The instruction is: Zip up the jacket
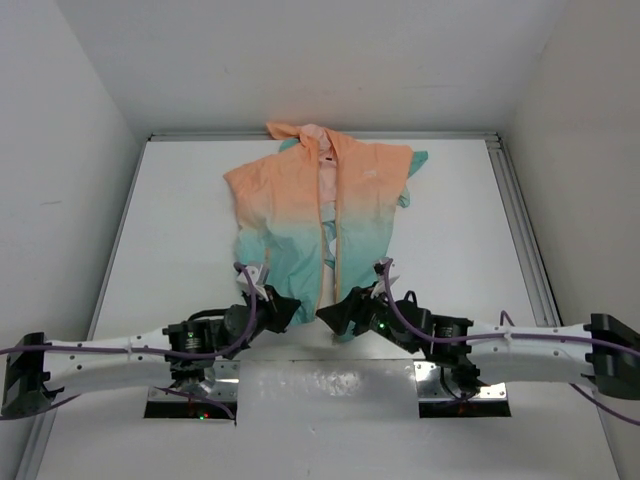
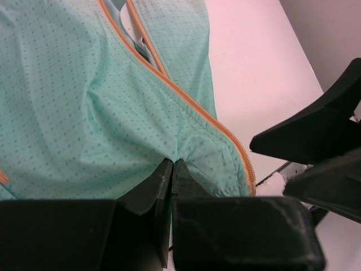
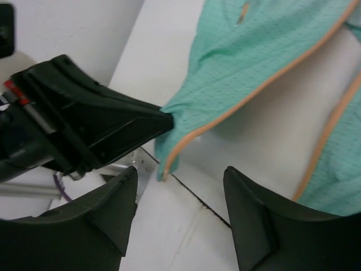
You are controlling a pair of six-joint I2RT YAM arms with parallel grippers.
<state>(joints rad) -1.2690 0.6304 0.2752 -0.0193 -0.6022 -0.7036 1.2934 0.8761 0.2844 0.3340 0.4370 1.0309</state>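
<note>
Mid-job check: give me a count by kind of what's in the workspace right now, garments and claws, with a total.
Jacket: 1, the jacket, front unzipped.
Claws: 2, the left claw shut on the jacket's teal hem, the right claw open and holding nothing.
Total: 3.

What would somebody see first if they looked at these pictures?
A little jacket, peach on top and teal below, lies open in the middle of the white table. At its bottom edge the two black arms meet. The left gripper pinches the teal hem by the orange zipper, while the right gripper hangs open beside it.
</note>
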